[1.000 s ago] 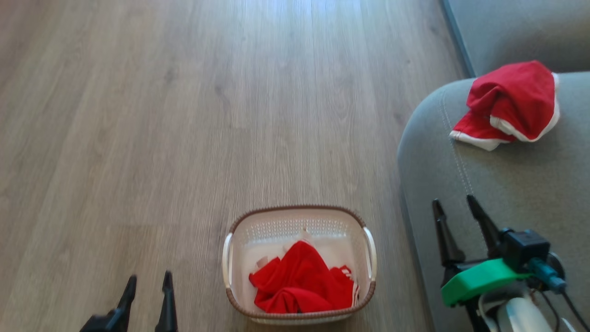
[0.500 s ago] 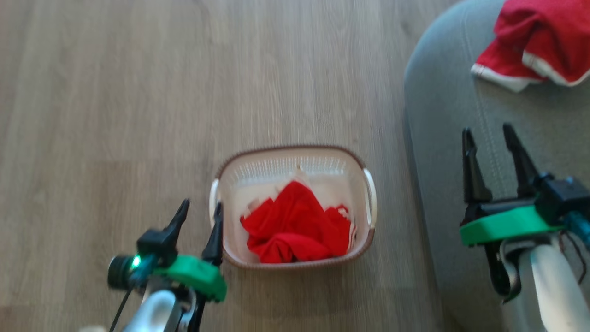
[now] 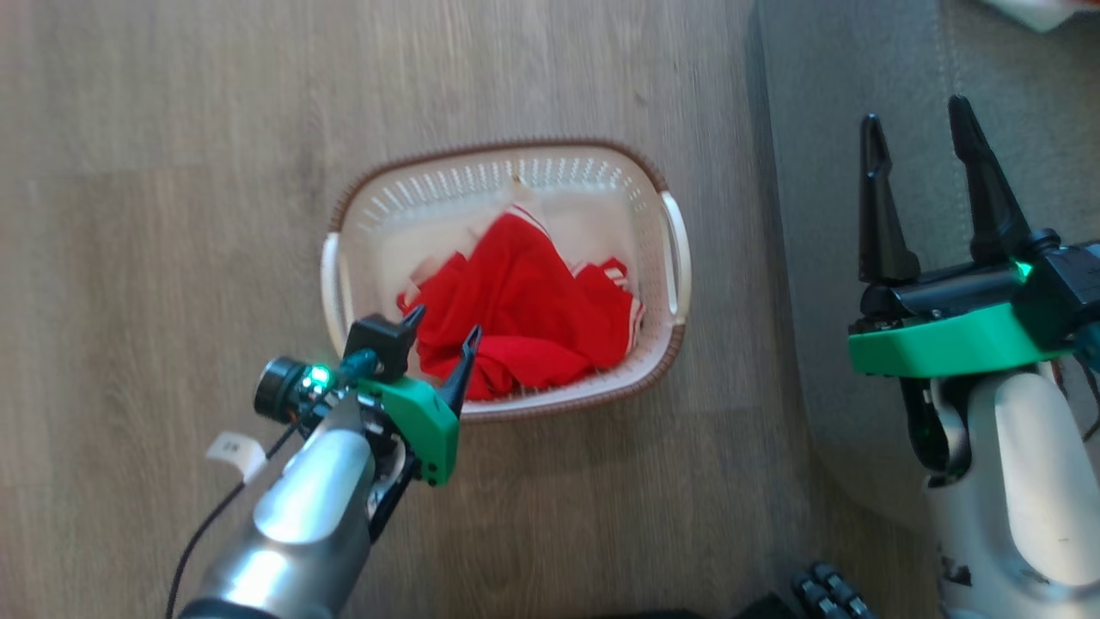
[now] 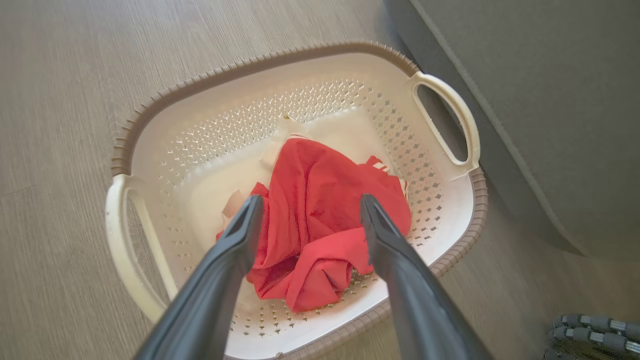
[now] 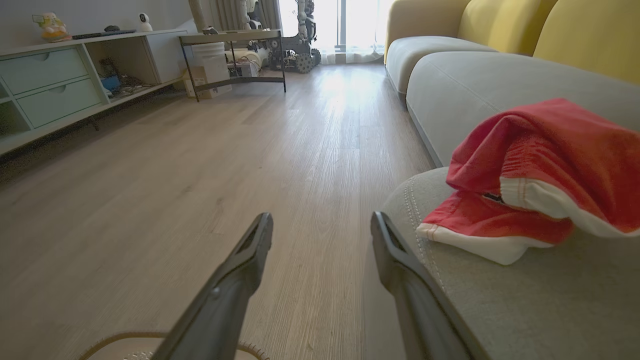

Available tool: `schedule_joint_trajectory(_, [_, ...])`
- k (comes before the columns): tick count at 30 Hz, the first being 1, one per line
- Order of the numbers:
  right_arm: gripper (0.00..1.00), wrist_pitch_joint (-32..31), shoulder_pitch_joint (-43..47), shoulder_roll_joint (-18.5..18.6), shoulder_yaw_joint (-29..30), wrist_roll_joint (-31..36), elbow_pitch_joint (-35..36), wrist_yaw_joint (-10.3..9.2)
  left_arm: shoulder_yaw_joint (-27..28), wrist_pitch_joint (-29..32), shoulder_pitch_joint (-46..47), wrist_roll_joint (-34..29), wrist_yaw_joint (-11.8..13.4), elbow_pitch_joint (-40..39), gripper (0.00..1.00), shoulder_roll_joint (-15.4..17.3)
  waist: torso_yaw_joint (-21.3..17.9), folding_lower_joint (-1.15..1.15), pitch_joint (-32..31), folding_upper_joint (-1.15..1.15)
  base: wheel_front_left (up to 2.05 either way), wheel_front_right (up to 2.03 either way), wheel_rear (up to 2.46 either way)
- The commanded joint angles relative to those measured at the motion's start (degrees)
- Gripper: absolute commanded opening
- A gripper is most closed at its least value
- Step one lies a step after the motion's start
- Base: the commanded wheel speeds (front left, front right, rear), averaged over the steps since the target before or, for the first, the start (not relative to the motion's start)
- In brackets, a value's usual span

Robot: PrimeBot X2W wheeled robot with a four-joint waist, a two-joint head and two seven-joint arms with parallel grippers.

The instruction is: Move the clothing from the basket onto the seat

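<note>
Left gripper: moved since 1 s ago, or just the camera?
Yes. Judged against the basket, the left gripper went from well off its left side to its near-left rim, open over the red clothing. The camera moved too.

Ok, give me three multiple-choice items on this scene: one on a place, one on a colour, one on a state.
1. Where does the garment with white hem lie?
A. on the floor
B. on the seat
C. in a drawer

2. What colour is the rim of the basket?
A. brown
B. green
C. blue

3. How is the left pincer?
A. shut on a handle
B. open, pointing at the garment in the basket
C. shut on cloth

Key: 1 B, it rests on the grey cushion; 2 A, the ribbed edge is brown; 3 B, its two tips stand apart, framing the red cloth.
</note>
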State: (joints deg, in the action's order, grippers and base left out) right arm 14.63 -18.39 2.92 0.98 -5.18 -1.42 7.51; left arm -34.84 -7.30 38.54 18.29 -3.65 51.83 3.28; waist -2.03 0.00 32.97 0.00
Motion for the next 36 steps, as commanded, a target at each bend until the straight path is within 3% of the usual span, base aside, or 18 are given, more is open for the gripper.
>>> schedule_joint_trajectory(1, [1.0,0.4,-0.2,0.0,-1.8,-0.1,2.4,-0.02,0.4,0.2,1.2,-0.8,-0.5,0.7,1.0,0.4,-1.8,0.0,3.4,0.0,0.0,0.0,0.0])
schedule_joint_trajectory(15, [1.0,0.4,-2.8,0.0,-4.1,-1.4,5.5,-0.02,-6.5,4.8,9.7,-0.2,-3.6,11.9,1.0,-0.3,-5.0,0.0,10.9,0.0,0.0,0.0,0.0])
schedule_joint_trajectory(35, [1.0,0.4,-4.3,0.0,-7.0,-3.0,6.4,-0.02,-10.9,11.2,14.8,1.0,-2.5,19.5,1.0,-0.4,-7.8,0.0,14.5,0.0,0.0,0.0,0.0])
schedule_joint_trajectory(36, [1.0,0.4,-4.4,0.0,-7.1,-3.1,6.4,-0.02,-11.0,11.4,14.9,1.1,-2.5,19.5,0.85,-0.4,-7.9,0.0,14.5,0.0,0.0,0.0,0.0])
